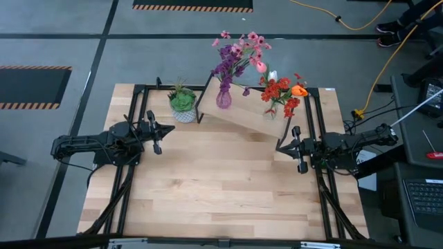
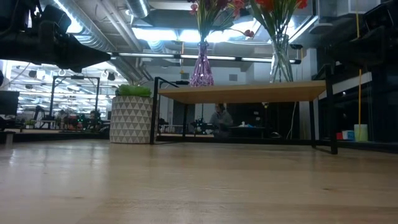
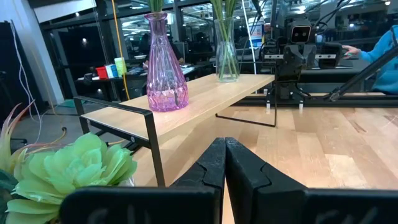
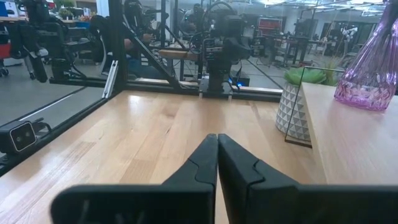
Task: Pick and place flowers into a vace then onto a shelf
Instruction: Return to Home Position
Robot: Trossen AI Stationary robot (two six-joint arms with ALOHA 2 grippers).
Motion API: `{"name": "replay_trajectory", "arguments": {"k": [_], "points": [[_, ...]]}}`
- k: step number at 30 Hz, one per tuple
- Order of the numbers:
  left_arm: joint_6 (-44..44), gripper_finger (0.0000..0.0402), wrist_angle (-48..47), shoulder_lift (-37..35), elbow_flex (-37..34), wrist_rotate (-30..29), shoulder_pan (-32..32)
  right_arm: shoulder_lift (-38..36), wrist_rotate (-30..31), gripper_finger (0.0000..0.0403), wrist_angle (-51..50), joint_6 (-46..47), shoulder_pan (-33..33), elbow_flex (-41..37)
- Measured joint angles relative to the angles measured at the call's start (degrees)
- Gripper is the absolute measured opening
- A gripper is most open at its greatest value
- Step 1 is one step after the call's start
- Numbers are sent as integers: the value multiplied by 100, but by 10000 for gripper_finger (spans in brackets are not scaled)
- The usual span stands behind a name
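Since both filled vases stand on the shelf, the step in hand is judged to be the arms' return to rest, with the placing itself complete.

High view. The large pale wooden tabletop (image 1: 221, 194) occupies the lower centre of the frame. The light wooden shelf on thin black metal legs (image 1: 242, 114) is set at a slant at upper centre. The left gripper (image 1: 168, 129) is shown at centre left and the right gripper (image 1: 280, 146) at centre right, each pointing inward.

Wrist views. The dark fingers of each gripper are seen pressed together, with nothing held between them.

A spiky green plant in a white patterned pot (image 1: 183, 104) stands on the tabletop just left of the shelf. The ribbed pink glass vase (image 1: 223, 99), at the shelf's left part, carries the purple and pink flowers (image 1: 239, 52). The clear glass vase (image 1: 271, 111), at its right end, carries the red and orange flowers (image 1: 280, 90).

Both bunches lie well apart from the jaws, higher in the frame. The right gripper is near the shelf's lower right leg, and no contact is visible.

No grasp is judged necessary next. Only a retreat clear of the shelf legs is called for.
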Motion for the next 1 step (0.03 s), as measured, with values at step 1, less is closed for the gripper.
{"name": "replay_trajectory", "arguments": {"k": [1], "points": [[0, 6, 1, 2, 0, 0, 1, 0, 0, 16, 0, 0, 0, 0]]}}
